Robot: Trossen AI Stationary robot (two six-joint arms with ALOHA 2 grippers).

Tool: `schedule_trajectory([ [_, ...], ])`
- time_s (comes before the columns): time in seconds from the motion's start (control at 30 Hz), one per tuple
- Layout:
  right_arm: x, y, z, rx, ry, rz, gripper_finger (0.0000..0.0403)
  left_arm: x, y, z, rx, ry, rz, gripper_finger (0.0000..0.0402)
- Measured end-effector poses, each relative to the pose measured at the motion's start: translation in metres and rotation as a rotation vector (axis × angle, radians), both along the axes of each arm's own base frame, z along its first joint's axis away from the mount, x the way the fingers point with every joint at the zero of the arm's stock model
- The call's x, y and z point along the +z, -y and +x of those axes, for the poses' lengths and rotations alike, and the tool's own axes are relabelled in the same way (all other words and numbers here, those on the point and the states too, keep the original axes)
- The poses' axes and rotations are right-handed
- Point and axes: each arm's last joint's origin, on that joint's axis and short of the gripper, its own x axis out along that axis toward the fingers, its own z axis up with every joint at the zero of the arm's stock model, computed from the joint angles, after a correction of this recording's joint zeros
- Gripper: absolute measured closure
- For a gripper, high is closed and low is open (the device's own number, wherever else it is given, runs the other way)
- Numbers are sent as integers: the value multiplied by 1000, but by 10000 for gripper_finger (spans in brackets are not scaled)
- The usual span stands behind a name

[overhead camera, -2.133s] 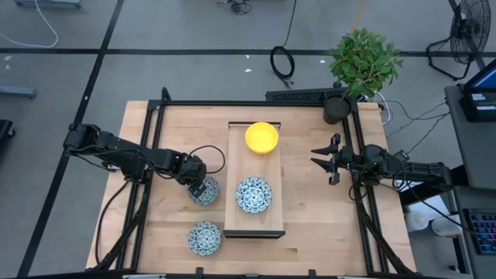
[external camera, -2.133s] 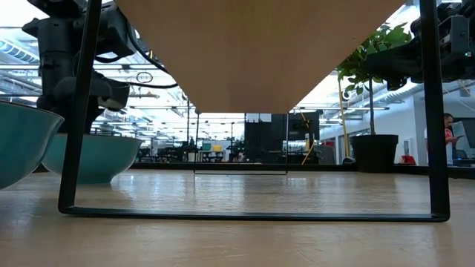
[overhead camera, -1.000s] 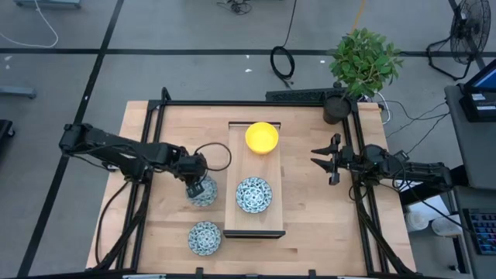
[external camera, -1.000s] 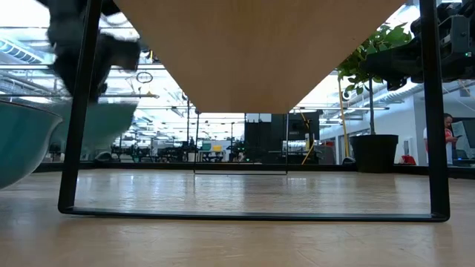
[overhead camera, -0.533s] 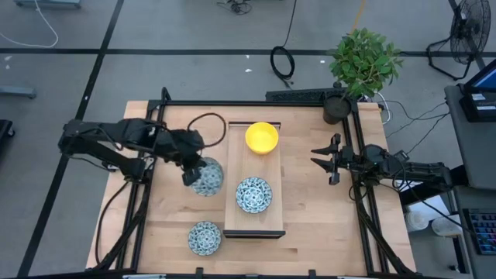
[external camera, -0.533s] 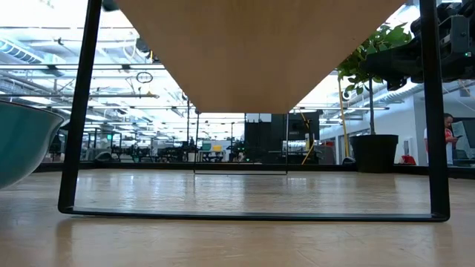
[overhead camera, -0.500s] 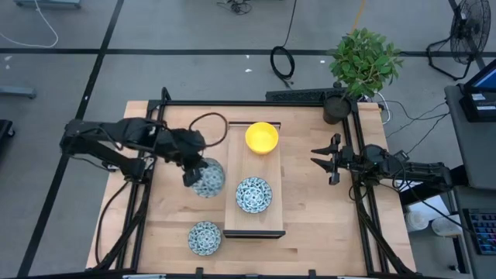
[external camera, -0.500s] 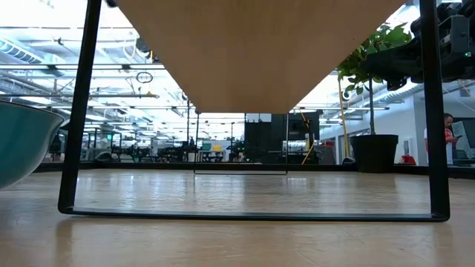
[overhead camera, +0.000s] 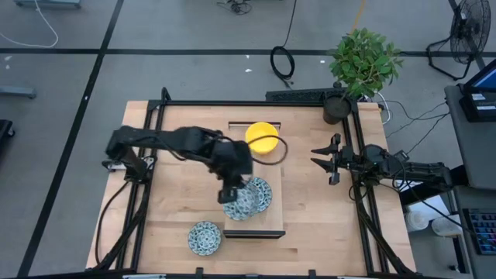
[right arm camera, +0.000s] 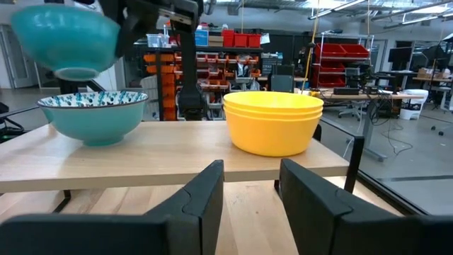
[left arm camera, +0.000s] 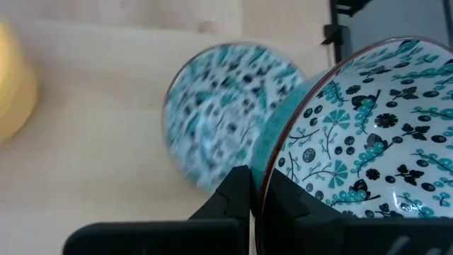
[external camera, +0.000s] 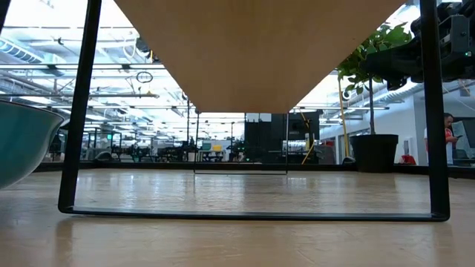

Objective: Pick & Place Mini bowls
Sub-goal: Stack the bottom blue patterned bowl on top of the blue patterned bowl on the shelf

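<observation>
A long wooden tray (overhead camera: 254,167) stands mid-table on a black frame. Stacked yellow mini bowls (overhead camera: 262,137) (right arm camera: 272,120) sit at its far end, and a blue-green patterned mini bowl (overhead camera: 260,194) (right arm camera: 92,113) rests on its near half. My left gripper (overhead camera: 231,188) (left arm camera: 253,202) is shut on a second patterned bowl (overhead camera: 236,206) (left arm camera: 368,134) (right arm camera: 64,35), held in the air just above the resting one. A third patterned bowl (overhead camera: 204,237) sits on the table left of the tray's near end. My right gripper (overhead camera: 328,162) (right arm camera: 249,191) hovers open right of the tray. My left gripper pinches the patterned bowl's rim (left arm camera: 264,170) between its two fingers, one finger (left arm camera: 283,202) inside the bowl and one (left arm camera: 233,191) outside. The fingers come from above, pointing down. The bowl is lifted clear, mouth up, above the bowl on the tray.
A potted plant (overhead camera: 363,66) stands at the table's far right corner. Black frame rails (overhead camera: 155,147) run along the table's left and right sides. In the low view the tray's black frame leg (external camera: 78,111) and the teal side of a bowl (external camera: 18,148) show.
My left gripper has lifted the patterned bowl off the table left of the tray and carried it toward the table's right edge, over the tray, until it hangs above the patterned bowl lying there. It has closed on the bowl. The right arm has kept still.
</observation>
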Motion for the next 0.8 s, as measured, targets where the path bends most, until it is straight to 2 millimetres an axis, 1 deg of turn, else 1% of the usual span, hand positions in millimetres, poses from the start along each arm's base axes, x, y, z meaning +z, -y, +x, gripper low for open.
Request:
schedule_trajectory([
  [0.1,0,0,0,0,0,0,277,-9,3,18,-44,-8,7,390],
  [0.17,0,0,0,0,0,0,277,-15,4,26,-58,-16,18,390],
  [0.33,0,0,0,0,0,0,277,-27,-3,37,-34,-40,61,390],
  [0.63,0,0,0,0,0,0,277,-31,-19,43,21,-39,85,386],
  [0.8,0,0,0,0,1,0,277,-31,-24,43,49,-46,77,354],
])
